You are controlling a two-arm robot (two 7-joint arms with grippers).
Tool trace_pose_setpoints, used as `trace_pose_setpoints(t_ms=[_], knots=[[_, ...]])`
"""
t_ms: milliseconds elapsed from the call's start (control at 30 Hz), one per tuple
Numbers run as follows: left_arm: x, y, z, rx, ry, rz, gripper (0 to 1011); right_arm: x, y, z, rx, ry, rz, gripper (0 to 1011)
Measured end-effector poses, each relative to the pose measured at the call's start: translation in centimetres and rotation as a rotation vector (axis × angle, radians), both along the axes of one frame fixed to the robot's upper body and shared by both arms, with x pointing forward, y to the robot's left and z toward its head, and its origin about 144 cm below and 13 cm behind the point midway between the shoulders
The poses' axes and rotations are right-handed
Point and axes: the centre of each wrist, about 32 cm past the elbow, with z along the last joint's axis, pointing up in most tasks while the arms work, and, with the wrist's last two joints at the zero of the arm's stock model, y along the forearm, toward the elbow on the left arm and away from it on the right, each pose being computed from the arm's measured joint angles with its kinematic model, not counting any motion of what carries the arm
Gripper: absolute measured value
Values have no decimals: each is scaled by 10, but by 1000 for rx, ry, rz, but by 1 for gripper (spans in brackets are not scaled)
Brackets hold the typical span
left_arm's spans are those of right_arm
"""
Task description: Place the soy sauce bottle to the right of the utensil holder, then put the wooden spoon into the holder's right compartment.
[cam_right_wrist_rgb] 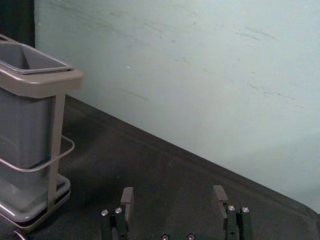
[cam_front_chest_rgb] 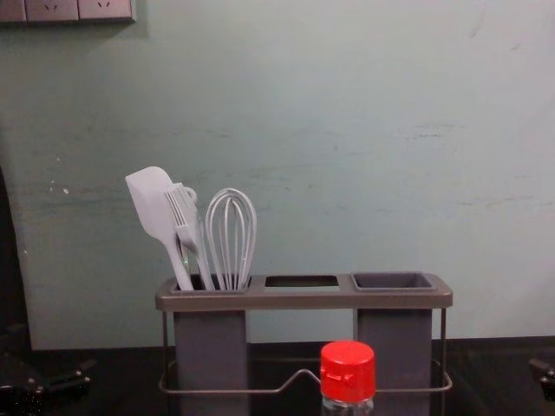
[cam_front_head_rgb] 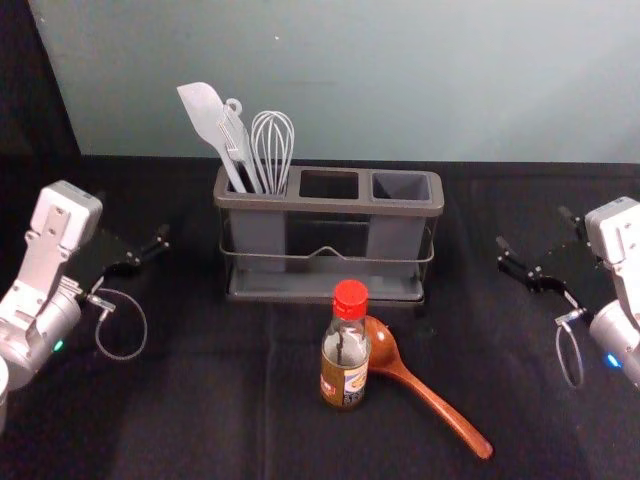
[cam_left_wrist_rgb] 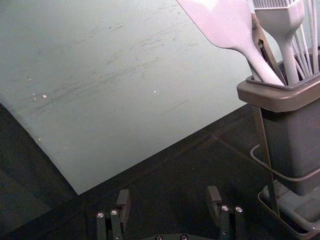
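At the right of the worktop (cam_front_head_rgb: 190, 420), the right hand (cam_front_head_rgb: 533, 228) stands open and empty, the left hand (cam_left_wrist_rgb: 169, 195) likewise opposite. Before the utensil holder (cam_front_head_rgb: 330, 206), the soy sauce bottle (cam_front_head_rgb: 345, 368) stands so near the wooden spoon (cam_front_head_rgb: 430, 399) that a low grasp could shove the spoon askew; its bowl (cam_front_head_rgb: 381, 347) is partly hidden behind the bottle, contact unclear.

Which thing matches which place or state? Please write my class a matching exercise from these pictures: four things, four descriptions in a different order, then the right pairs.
Things
1. Soy sauce bottle
2. Wooden spoon
3. Whisk
4. Right compartment

Descriptions
A. Stands in the left compartment
B. Holds no utensils
C. Upright in front of the utensil holder
D. Lies on the black cloth

Right pairs
1-C, 2-D, 3-A, 4-B
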Motion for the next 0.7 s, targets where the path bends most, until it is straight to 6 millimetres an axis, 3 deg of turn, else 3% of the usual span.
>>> trace_pose_setpoints(t_ms=[700], knots=[[0,0,0,0,0,0,1005,0,0,0,0,0,0,1003]])
